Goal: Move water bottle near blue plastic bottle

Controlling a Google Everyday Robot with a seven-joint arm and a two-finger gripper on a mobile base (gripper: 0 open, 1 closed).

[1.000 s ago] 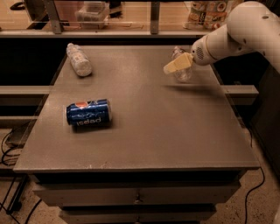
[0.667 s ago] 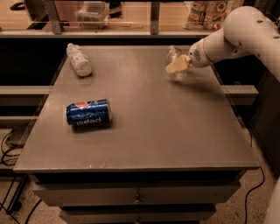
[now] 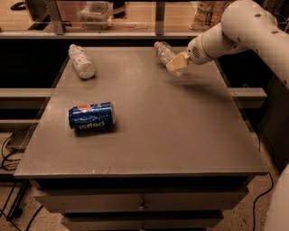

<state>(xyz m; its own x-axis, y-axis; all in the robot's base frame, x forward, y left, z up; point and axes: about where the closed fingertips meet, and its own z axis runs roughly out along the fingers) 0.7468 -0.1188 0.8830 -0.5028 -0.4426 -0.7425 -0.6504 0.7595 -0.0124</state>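
The water bottle (image 3: pixel 163 51) is small and clear, tilted with its cap toward the far left, and held above the far right part of the table (image 3: pixel 153 135). My gripper (image 3: pixel 176 63) is shut on its lower end, tan fingers (image 3: pixel 174 62) pressed on its body. The blue plastic bottle (image 3: pixel 81 61), pale and milky with a white cap, lies on its side at the table's far left, well apart from the gripper.
A blue Pepsi can (image 3: pixel 91 116) lies on its side at the left middle of the table. A shelf with boxes (image 3: pixel 95 11) runs behind the table's far edge. Drawers sit below the front edge.
My gripper has moved left and slightly toward the far edge, carrying the water bottle with it. The pale bottle and the can have not moved.
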